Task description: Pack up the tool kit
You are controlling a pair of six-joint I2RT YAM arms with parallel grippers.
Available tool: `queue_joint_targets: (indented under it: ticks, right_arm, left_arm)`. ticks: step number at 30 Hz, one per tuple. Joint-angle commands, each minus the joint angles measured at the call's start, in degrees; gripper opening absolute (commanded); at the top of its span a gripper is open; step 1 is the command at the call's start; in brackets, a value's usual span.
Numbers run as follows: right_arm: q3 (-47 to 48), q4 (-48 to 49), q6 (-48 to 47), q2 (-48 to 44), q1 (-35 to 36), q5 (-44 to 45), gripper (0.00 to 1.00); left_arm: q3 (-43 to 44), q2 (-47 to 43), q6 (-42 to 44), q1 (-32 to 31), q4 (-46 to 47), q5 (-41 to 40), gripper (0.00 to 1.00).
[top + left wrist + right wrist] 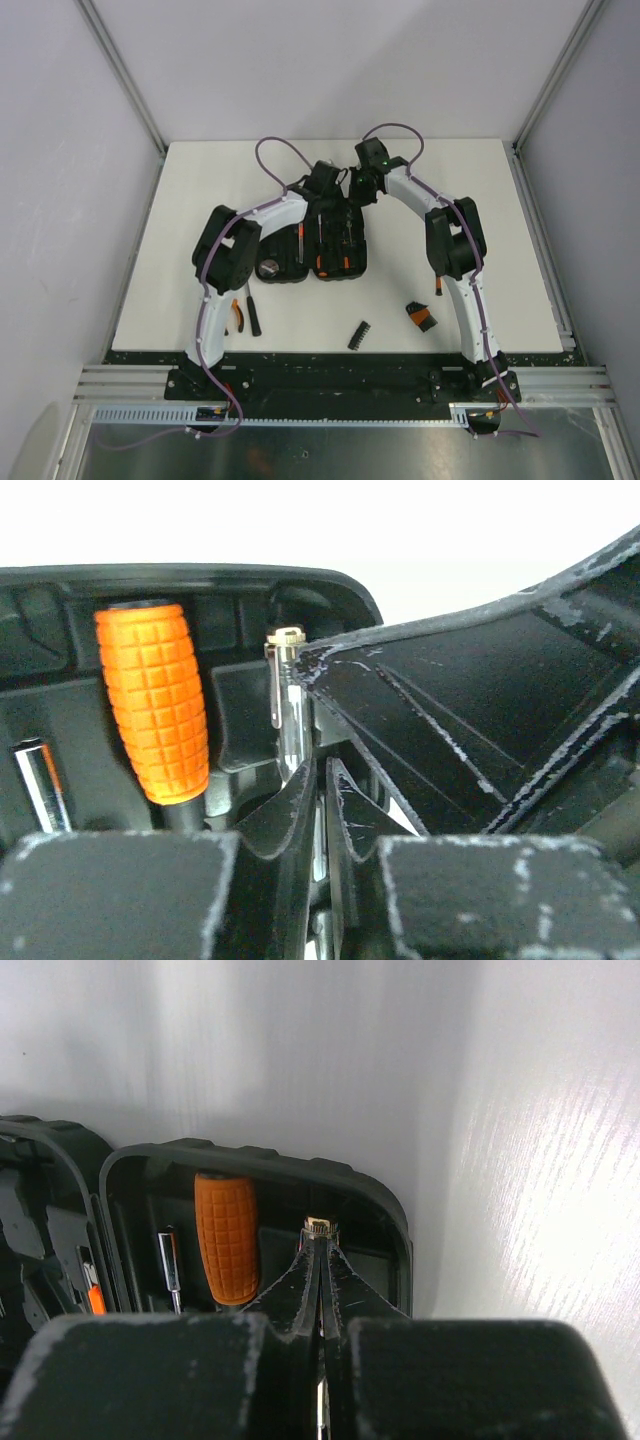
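The tool kit case (345, 268) lies open in the middle of the table, with an orange-handled driver (152, 705) in a moulded slot. Beside it a silver pen-shaped tool (288, 695) with a clip sits along the case's inner wall (260, 1157). My left gripper (322, 770) hangs over the case's far end, its jaws nearly together with the silver shaft between them. My right gripper (322, 1245) is shut, and its tips (330, 660) touch the pen's brass cap (320, 1226). In the top view both grippers, left (325, 185) and right (365, 185), meet at the case's far edge.
Loose tools lie near the front edge: orange-handled pliers (237, 315), a black tool (254, 315), a black bit strip (359, 335) and a black and orange piece (421, 316). Walls stand on three sides of the white table (480, 200).
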Motion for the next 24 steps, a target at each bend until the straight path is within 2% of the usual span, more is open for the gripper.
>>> queue_joint_targets:
  ticks: [1, 9, 15, 18, 21, 24]
  right_arm:
    - [-4.38, -5.90, -0.62, 4.88, 1.31, 1.02, 0.00]
    - [-5.31, -5.45, -0.41, 4.77, 1.27, 0.54, 0.00]
    - [-4.94, -5.19, -0.03, 5.08, 1.14, 0.39, 0.00]
    - [-4.51, -5.29, 0.15, 5.49, 1.14, 0.23, 0.00]
    - [-4.20, -5.47, 0.28, 5.84, 1.13, 0.19, 0.00]
    - [-3.89, -5.65, 0.31, 6.00, 1.07, 0.26, 0.00]
  left_arm:
    - [1.46, 1.16, 1.96, 0.43, 0.95, -3.05, 0.12]
    - [1.78, 1.05, 2.94, 0.95, 0.89, -4.55, 0.10]
    - [2.53, -2.14, 4.99, 1.93, 0.93, -8.21, 0.23]
    - [3.33, -2.61, 5.74, 2.81, 0.86, -8.93, 0.26]
    - [3.60, -2.25, 5.57, 3.86, 0.87, -8.71, 0.24]
    - [4.06, -1.31, 5.74, 4.53, 0.83, -7.77, 0.17]
